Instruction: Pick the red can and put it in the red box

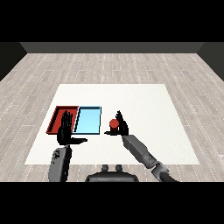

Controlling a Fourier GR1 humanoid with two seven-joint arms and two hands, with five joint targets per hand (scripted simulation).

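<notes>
The red can (113, 124) stands upright just right of the light blue tray (88, 120). My right hand (121, 125) is held open by the can at its right side, fingers rising behind it and thumb in front. The red tray (57, 116) lies at the left, next to the blue one. My left hand (66, 130) is held up flat over the red tray's near right part, fingers straight and thumb pointing right, holding nothing.
Both trays sit side by side on the left half of the white table (144, 113). My right forearm (140, 151) comes in from the lower right; my left forearm (60, 162) rises from the lower left.
</notes>
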